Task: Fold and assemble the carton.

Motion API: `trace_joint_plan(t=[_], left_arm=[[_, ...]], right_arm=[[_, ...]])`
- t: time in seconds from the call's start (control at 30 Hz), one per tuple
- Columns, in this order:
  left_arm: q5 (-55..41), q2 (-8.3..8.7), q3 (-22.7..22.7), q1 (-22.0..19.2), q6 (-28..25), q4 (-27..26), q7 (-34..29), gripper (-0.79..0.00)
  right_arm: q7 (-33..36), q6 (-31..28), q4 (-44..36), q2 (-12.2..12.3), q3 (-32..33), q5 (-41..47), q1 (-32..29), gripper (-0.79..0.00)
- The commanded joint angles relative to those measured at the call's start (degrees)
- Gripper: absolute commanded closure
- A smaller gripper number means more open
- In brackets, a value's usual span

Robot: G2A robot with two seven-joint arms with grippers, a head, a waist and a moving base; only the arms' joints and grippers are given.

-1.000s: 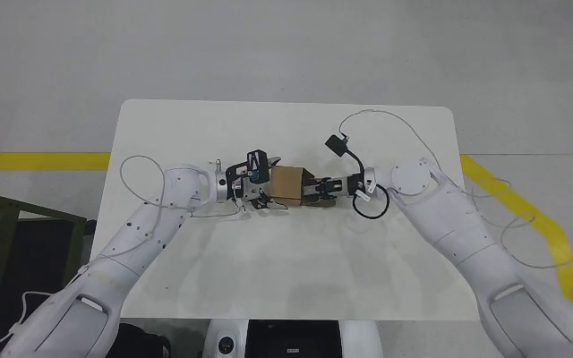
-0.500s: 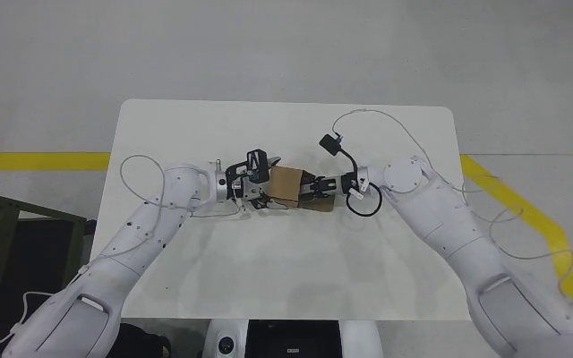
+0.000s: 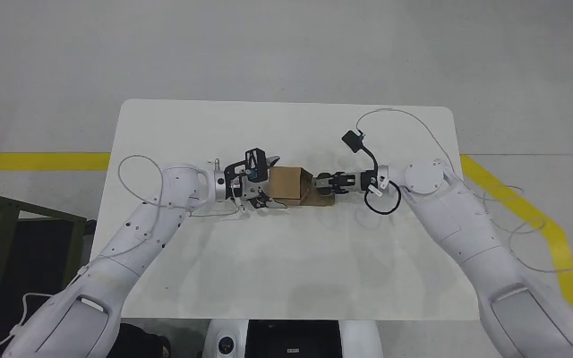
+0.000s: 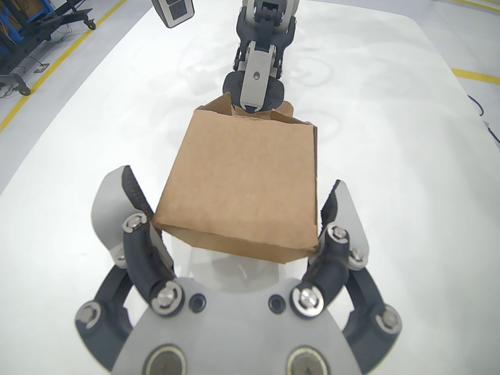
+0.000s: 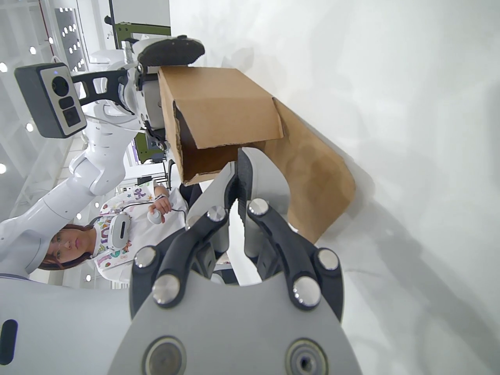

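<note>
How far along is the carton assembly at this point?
Done: the carton is already opened into a box shape on the table. In hand: the open left tool sits around one end, while the shut right tool sits at the opposite, open end. Left: that end is not closed, and one large flap lies flat on the table, so the flaps likely need folding in.

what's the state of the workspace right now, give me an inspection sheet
surface: white table, carton near its middle
job's things: brown carton lying on its side, one end open, a flap folded out along the table
clutter: nothing seen
grippers: left gripper open around one end of the carton; right gripper shut, tips at the opposite, open end
cables: left white cable and right white cable loop over the table
surroundings: grey floor with a yellow line
</note>
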Motion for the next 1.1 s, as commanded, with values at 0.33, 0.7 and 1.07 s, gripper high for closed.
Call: trace_joint_plan(t=[0.33, 0.7, 1.07], left_arm=[[0.1, 0.12, -0.9, 0.5, -0.3, -0.5, -0.7, -0.785], [0.0, -0.01, -1.1, 0.6, -0.8, -0.6, -1.0, -0.785], [0.4, -0.08, -1.3, 0.6, -1.1, -0.6, -1.0, -0.785]], right_arm=[[1.4, -0.4, 2.4, -1.9, -2.1, -0.7, 2.3, 0.0], [2.4, -1.5, 4.3, -4.6, -5.2, 0.1, 4.1, 0.0], [3.1, -2.8, 7.3, -7.1, -7.3, 0.7, 5.9, 0.0]])
